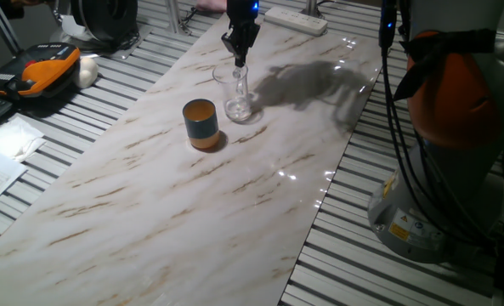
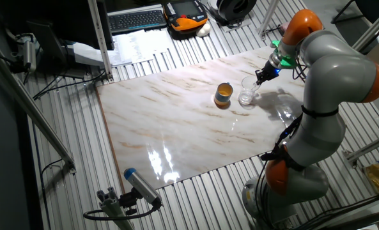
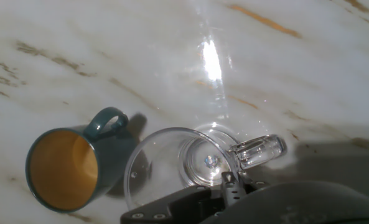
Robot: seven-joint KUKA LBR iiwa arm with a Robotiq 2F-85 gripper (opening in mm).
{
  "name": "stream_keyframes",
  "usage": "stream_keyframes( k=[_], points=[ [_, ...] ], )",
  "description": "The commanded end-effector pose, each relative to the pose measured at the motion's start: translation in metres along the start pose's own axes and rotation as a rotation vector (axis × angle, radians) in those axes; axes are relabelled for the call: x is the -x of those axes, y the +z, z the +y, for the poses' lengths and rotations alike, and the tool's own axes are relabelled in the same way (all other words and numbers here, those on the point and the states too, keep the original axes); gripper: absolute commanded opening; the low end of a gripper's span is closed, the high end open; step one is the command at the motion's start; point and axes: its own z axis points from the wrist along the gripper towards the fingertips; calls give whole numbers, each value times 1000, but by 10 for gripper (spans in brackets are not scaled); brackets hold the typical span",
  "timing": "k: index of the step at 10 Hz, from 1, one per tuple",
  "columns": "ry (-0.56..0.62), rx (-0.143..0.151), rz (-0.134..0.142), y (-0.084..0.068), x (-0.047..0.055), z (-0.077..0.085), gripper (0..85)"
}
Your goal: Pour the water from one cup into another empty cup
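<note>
- No writing on anything could be read.
- The arm (image 2: 330, 96) arched over the marble table (image 2: 176, 134), wrist pointing down.
- The gripper (image 1: 239, 58) hung at the glass cup's (image 1: 238, 95) rim by its handle; the jaws stood nearly shut.
- Both cups stood upright mid-table, the blue-grey cup (image 1: 201, 123) just beside the glass one, its handle (image 3: 109, 121) facing away.

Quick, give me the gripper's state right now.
Gripper: right at the rim of the glass cup, which stands upright on the table. The fingers are nearly shut, most likely clamped on it.
</note>
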Motion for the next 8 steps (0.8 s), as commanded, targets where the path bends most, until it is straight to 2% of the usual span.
stream_keyframes(
  k=[1, 4, 8],
  points=[
    [0, 3, 0, 1, 0, 0, 0],
    [7, 20, 0, 5, 2, 0, 0],
    [9, 26, -5, 7, 3, 1, 0]
  ],
)
